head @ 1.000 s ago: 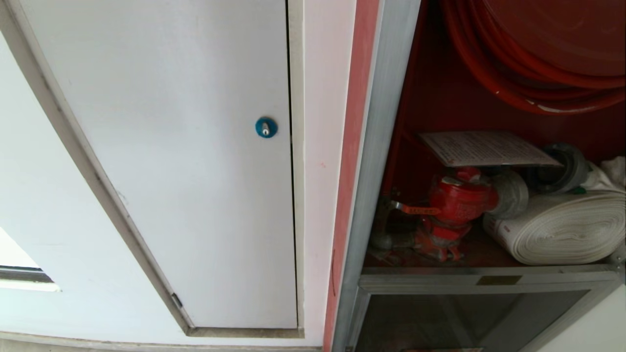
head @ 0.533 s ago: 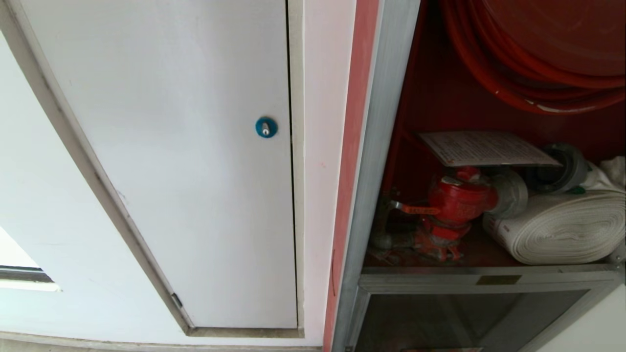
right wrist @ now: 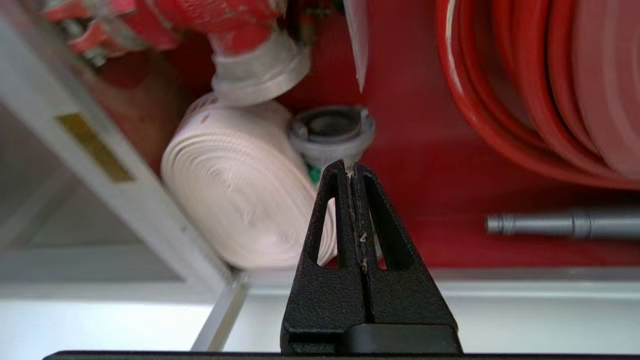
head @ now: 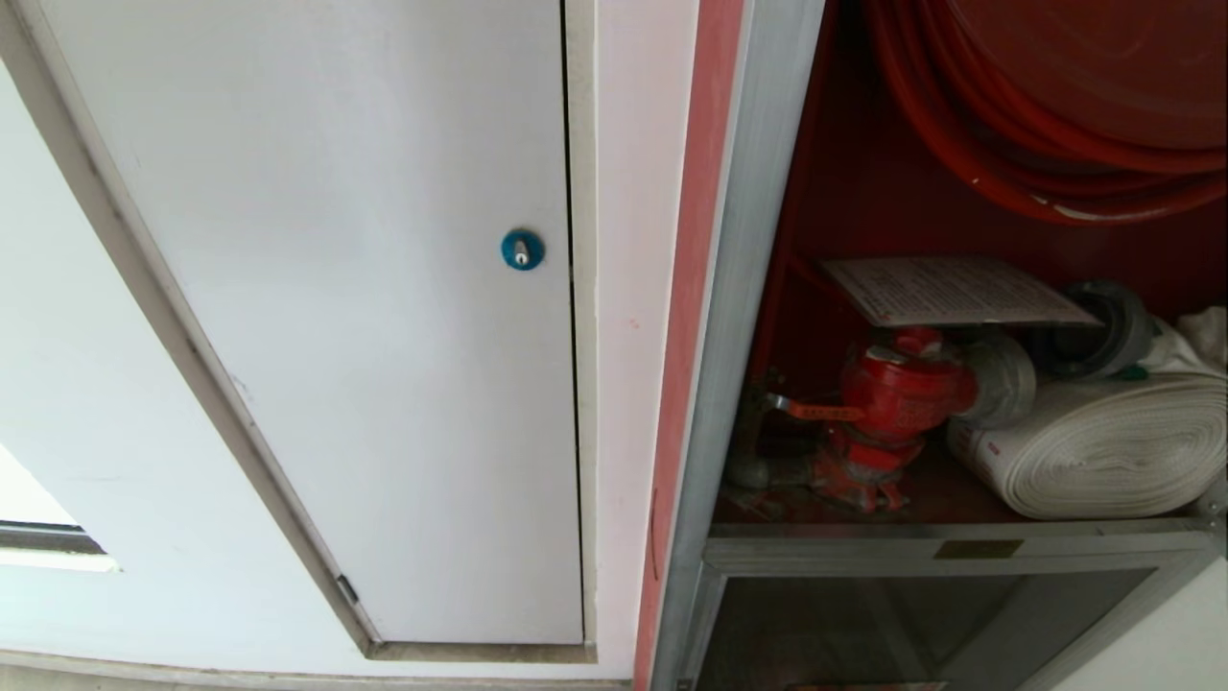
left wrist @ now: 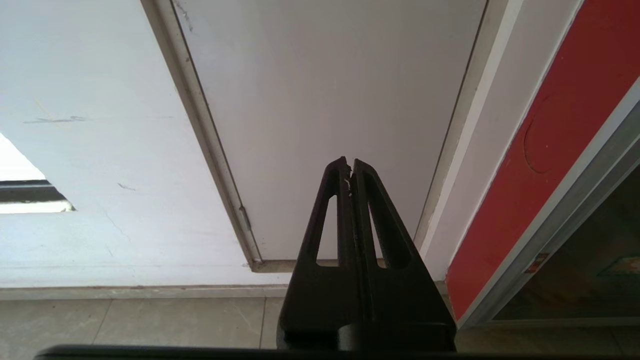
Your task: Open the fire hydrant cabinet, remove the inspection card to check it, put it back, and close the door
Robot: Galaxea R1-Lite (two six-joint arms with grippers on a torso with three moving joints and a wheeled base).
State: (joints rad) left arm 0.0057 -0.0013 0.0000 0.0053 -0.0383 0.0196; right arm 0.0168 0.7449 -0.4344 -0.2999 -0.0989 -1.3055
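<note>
The fire hydrant cabinet (head: 758,288) stands open on the right of the head view, its red inside exposed. Its door is out of view. The inspection card (head: 950,290), a white printed sheet, lies flat on top of the red valve (head: 897,389); in the right wrist view the inspection card (right wrist: 356,35) shows edge-on. My right gripper (right wrist: 351,167) is shut and empty, outside the cabinet's opening, pointing in at the rolled white hose (right wrist: 240,185) and a grey coupling (right wrist: 331,131). My left gripper (left wrist: 349,164) is shut and empty, parked low before the white panel door. Neither arm shows in the head view.
A white panel door (head: 384,336) with a blue round lock (head: 522,250) fills the left. A red hose reel (head: 1055,106) hangs above the valve. A grey metal nozzle (right wrist: 560,224) lies inside. A smaller glass door (head: 911,624) sits below the shelf rail (head: 959,549). Tiled floor (left wrist: 125,320) lies below.
Nothing in the head view has moved; card, valve and hose lie as before.
</note>
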